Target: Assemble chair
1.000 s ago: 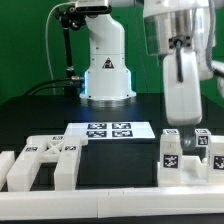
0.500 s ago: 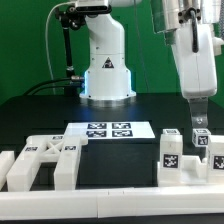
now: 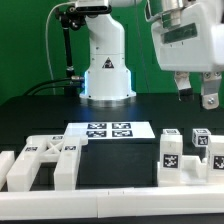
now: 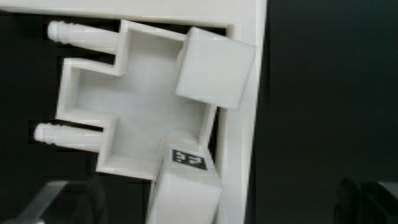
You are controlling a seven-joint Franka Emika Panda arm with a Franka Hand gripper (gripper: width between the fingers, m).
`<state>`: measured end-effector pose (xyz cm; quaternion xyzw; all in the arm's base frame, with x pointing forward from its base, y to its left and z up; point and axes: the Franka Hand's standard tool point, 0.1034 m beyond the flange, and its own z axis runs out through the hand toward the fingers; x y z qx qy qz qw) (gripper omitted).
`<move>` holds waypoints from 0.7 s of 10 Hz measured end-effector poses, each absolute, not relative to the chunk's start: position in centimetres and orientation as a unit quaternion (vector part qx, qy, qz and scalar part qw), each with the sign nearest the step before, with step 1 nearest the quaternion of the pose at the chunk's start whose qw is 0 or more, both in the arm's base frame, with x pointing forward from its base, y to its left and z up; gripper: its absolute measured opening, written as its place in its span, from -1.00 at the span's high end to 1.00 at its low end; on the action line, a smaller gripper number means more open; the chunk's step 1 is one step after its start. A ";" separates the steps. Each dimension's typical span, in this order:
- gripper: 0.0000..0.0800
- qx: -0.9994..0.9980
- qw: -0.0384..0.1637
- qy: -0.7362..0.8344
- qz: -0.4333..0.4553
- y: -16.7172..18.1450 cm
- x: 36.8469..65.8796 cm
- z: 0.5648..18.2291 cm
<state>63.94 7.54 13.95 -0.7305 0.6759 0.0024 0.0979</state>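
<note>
The robot arm [image 3: 185, 40] hangs up high on the exterior view's right. Its jaws are spread wide, and there is nothing between them. The two fingers [image 3: 208, 97] point down and touch nothing. They are well above the chair parts.

The chair is not one piece yet. Its white parts lie in two groups on the black tabletop [image 3: 30, 115]. On the exterior view's left lies the panel with the X [image 3: 50, 152], flat on the tabletop, with small black-and-white tags on top. On the exterior view's right stands a bunch of blocky posts [image 3: 172, 155], close together, and they have tags too. That bunch is under the open jaws but well apart from them. The two groups are well apart, with bare tabletop between them.

The marker board [image 3: 108, 130] lies flat behind the chair parts, in front of the robot's white base [image 3: 105, 65]. A long white rail [image 3: 110, 196] runs along the front edge, just in front of the parts.

The wrist view looks down on one white chair part [image 4: 134, 90]. It has two round pegs [image 4: 63, 135] sticking out of one side and a small tag [image 4: 187, 158] on it. A slanted bar [image 4: 222, 65] crosses it. Dark tabletop shows on both sides.
</note>
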 end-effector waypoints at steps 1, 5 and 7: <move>-0.62 -0.730 0.098 0.676 0.002 7.5 63.9 13.9; -0.62 -0.784 0.100 0.612 -0.013 7.4 63.4 14.0; -0.62 -0.842 0.096 0.530 -0.023 7.0 62.7 13.8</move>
